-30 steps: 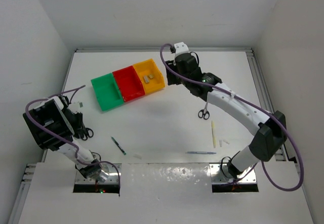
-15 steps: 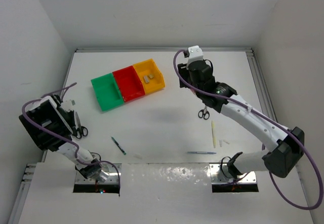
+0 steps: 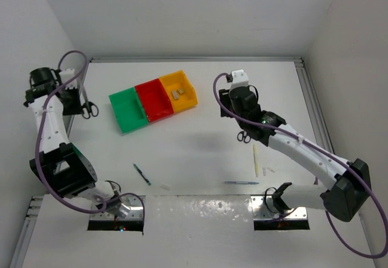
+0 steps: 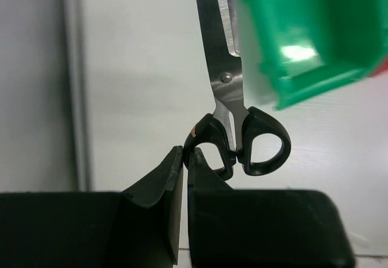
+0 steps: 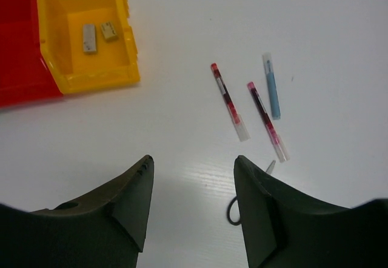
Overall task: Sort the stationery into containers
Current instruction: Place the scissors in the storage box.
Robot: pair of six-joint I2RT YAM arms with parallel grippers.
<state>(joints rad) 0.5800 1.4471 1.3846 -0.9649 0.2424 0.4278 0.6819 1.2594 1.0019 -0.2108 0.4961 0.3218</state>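
Observation:
My left gripper (image 3: 85, 107) (image 4: 185, 156) is shut on the handle of black-handled scissors (image 3: 91, 107) (image 4: 227, 86), held in the air just left of the green bin (image 3: 128, 110) (image 4: 315, 37). The red bin (image 3: 153, 100) and the yellow bin (image 3: 185, 89) (image 5: 97, 80) adjoin it. Two eraser blocks (image 5: 90, 37) lie in the yellow bin. My right gripper (image 3: 232, 111) (image 5: 193, 171) is open and empty above the table. A second pair of scissors (image 3: 244, 136) shows as a black ring (image 5: 232, 210) by its right finger. Two red-white pens (image 5: 229, 101) and a blue pen (image 5: 271, 86) lie ahead of it.
A dark teal pen (image 3: 142, 174), a blue pen (image 3: 240, 183), a pale stick (image 3: 256, 159) and small pale pieces (image 3: 165, 187) lie toward the near edge. Metal rails (image 3: 309, 98) border the table's sides.
My left arm has swung from the near left up to the far left, carrying the scissors beside the green bin. My right gripper has moved from the yellow bin toward the second scissors.

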